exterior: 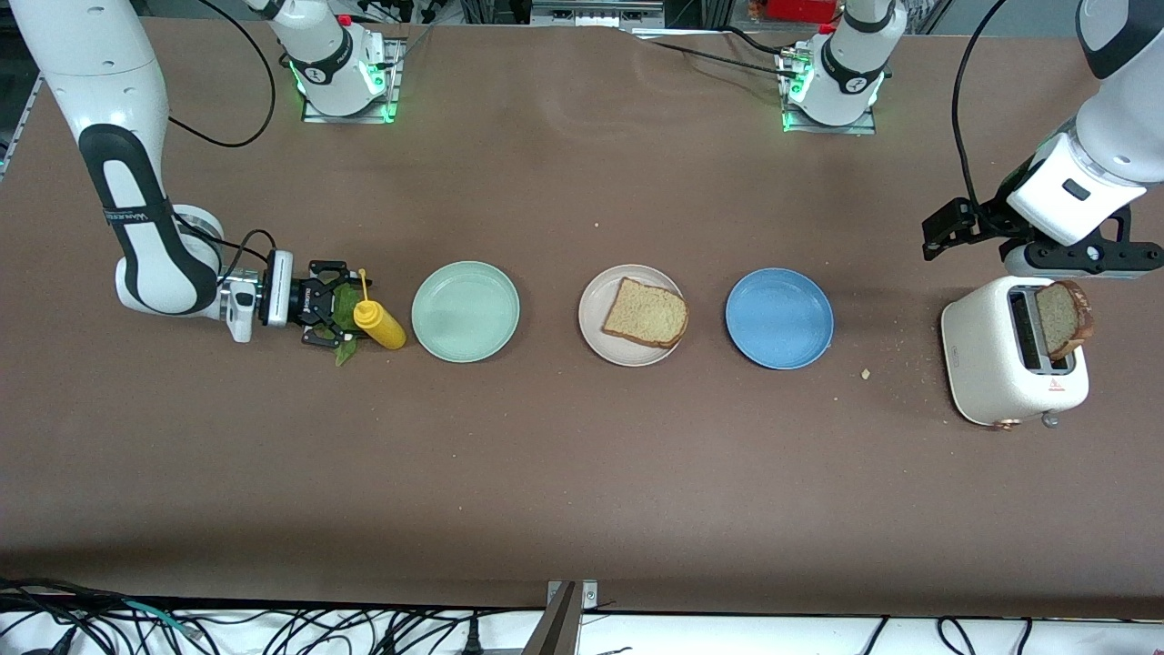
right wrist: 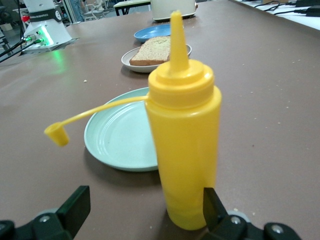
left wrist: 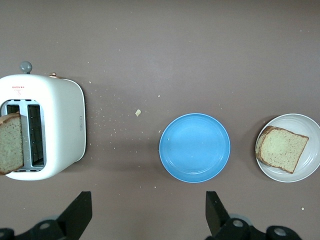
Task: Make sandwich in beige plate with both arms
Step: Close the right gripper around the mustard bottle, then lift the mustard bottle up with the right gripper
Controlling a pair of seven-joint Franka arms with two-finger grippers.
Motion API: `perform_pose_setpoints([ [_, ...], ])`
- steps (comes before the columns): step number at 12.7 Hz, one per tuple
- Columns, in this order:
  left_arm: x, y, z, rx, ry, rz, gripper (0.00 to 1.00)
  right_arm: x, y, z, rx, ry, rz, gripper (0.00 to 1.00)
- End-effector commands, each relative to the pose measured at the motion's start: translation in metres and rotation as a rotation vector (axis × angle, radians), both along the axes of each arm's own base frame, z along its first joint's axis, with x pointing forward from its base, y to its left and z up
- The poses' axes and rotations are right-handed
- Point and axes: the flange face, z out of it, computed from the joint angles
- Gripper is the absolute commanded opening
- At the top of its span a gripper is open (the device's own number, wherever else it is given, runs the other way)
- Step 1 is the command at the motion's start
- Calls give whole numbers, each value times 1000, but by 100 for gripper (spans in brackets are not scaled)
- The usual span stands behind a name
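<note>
Two sets of jaws are standing wide and gripping nothing. Low at the right arm's end of the desk, the right gripper (exterior: 332, 312) is lying level with its jaws spread, and the yellow squeeze bottle (right wrist: 184, 145) is standing upright just beside them with its cap dangling on a tether; a green lettuce leaf (exterior: 345, 314) is lying under and between the jaws, which suggests the gripper is lining up to pick the leaf, though whether a finger is touching it cannot be told. Over the desk by the white toaster (exterior: 1011, 362), the left gripper (left wrist: 148, 212) is hovering with its jaws apart, looking straight down; a slice of bread (exterior: 1064, 317) is sticking up tilted out of one toaster slot, probably so it can be pinched from above as the top slice. Between the two arms, three plates are sitting in a row: the mint-green plate (exterior: 466, 311) closest to the bottle, the beige plate (exterior: 593, 314) in the middle, the blue plate (exterior: 779, 317) toward the toaster. One bread slice (exterior: 645, 314) is lying flat on the beige plate as the base, so the sandwich is barely begun, lacking leaf and lid. Each ingredient is lying at the end of the arm best placed to fetch it.
</note>
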Motion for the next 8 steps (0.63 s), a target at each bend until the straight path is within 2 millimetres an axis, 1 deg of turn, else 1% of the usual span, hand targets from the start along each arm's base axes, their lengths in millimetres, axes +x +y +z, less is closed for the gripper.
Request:
perform_pose_setpoints([
  [1, -4, 3, 2, 24, 4, -21, 100, 7, 4, 2, 12, -19, -23, 100],
  [4, -4, 3, 2, 24, 6, -22, 100, 10, 16, -1, 21, -22, -48, 99],
  [5, -4, 4, 2, 24, 6, -21, 100, 16, 17, 2, 23, -34, -48, 94],
  [7, -4, 5, 2, 24, 6, -19, 100, 32, 24, 5, 26, -46, -50, 79],
  [8, -4, 5, 2, 24, 6, -18, 100, 34, 32, 5, 37, -42, -58, 68],
])
